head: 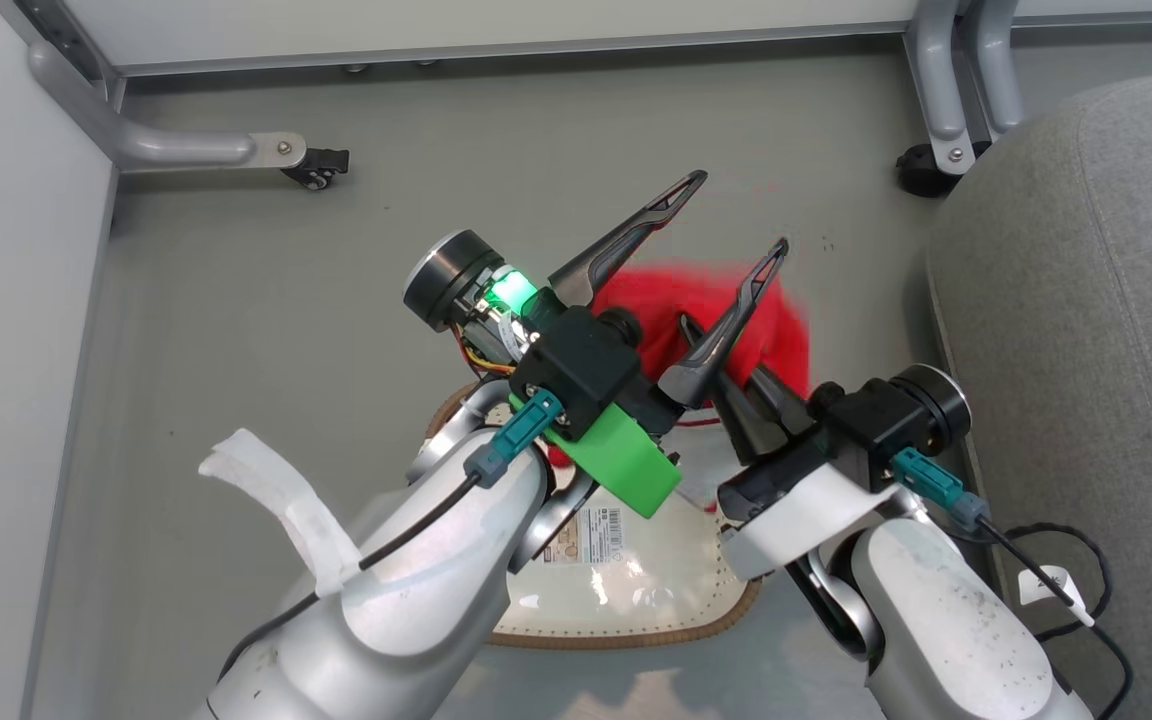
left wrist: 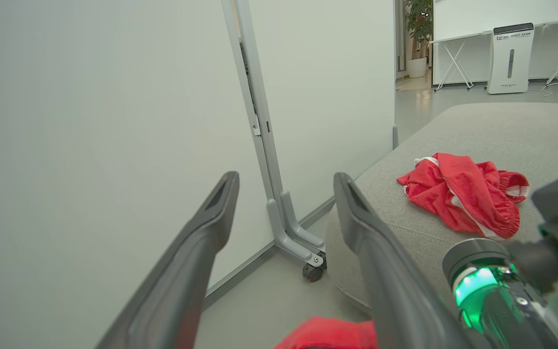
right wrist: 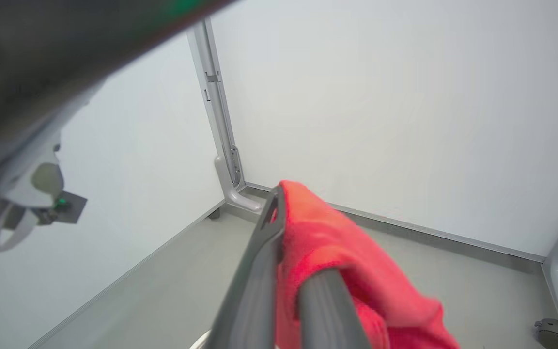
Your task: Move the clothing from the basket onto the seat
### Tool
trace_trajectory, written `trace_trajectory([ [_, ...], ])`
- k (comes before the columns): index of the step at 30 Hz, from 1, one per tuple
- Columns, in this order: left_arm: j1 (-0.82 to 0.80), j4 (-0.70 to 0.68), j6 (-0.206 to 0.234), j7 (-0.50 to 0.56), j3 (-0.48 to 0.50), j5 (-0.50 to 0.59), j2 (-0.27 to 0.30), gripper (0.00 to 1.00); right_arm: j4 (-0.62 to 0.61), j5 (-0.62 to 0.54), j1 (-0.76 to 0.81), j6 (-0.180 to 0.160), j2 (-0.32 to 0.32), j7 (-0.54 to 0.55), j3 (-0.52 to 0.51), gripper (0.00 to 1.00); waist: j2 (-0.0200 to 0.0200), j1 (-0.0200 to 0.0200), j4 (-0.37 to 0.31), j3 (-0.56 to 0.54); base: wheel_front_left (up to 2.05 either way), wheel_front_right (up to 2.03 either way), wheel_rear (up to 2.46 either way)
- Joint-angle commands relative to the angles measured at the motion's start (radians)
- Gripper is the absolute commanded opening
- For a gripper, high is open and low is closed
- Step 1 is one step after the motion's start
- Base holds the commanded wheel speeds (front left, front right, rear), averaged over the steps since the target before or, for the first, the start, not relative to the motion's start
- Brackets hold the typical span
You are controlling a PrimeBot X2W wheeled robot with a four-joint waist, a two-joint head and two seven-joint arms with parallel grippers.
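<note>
Two red pieces in this job, and they're split up rn. The striped garment [left wrist: 463, 196] lies crumpled on the seat [left wrist: 502, 126], near its rounded front edge, so that half looks done. The held garment [head: 651, 300] hangs by the far end of the basket [head: 636, 632], as far as the head view lets me judge. The basket's base w/ its paper label [head: 591, 535] is bare of cloth where I can see it.

Right gripper [head: 693, 330]: fingers pinched together on that cloth. In the right wrist view the fabric bunches over and between them. The grip looks to be on a fold, not an edge, prob why it hangs as a lump.

Left gripper [head: 742, 210]: jaws spread wide, nothing in them, one finger either side of the red lump in the head view, not clamping it. I judge it's open so the right arm alone carries, since the seat is on my right. Next, imo: lift clear of the seat edge, swing right, release beside the striped garment. Risk: a loose tail snagging my left fingers.
</note>
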Motion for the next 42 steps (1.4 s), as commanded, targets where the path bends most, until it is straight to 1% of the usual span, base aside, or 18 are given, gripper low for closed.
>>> trace_trajectory([
  [1,-0.010,0.000,0.005,-0.002,-0.001,0.003,-0.001,1.00,-0.005,0.004,-0.002,-0.001,-0.001,-0.001,-0.003,0.00,0.0000,0.0000,0.000,0.000,0.00,0.00,0.00],
  [13,0.005,0.007,0.003,-0.002,0.001,0.006,-0.001,1.00,-0.006,0.004,0.014,-0.001,-0.001,-0.001,-0.017,0.00,0.0000,0.0000,-0.012,-0.011,0.00,0.00,0.00],
  [19,0.017,0.014,0.001,-0.002,0.002,0.013,-0.001,1.00,-0.016,-0.001,0.017,-0.001,-0.001,-0.001,-0.043,0.00,0.0000,0.0000,-0.036,-0.014,0.00,0.00,0.00],
  [29,0.023,0.024,-0.008,-0.001,0.006,0.026,0.004,1.00,-0.056,-0.022,0.022,-0.001,-0.009,-0.001,-0.129,0.00,0.0000,0.0000,-0.117,-0.002,0.00,0.00,0.00],
  [42,0.030,0.052,-0.021,-0.001,-0.007,0.033,0.018,1.00,-0.134,-0.047,0.046,-0.001,-0.020,-0.001,-0.268,0.00,0.0000,0.0000,-0.257,0.033,0.00,0.00,0.00],
])
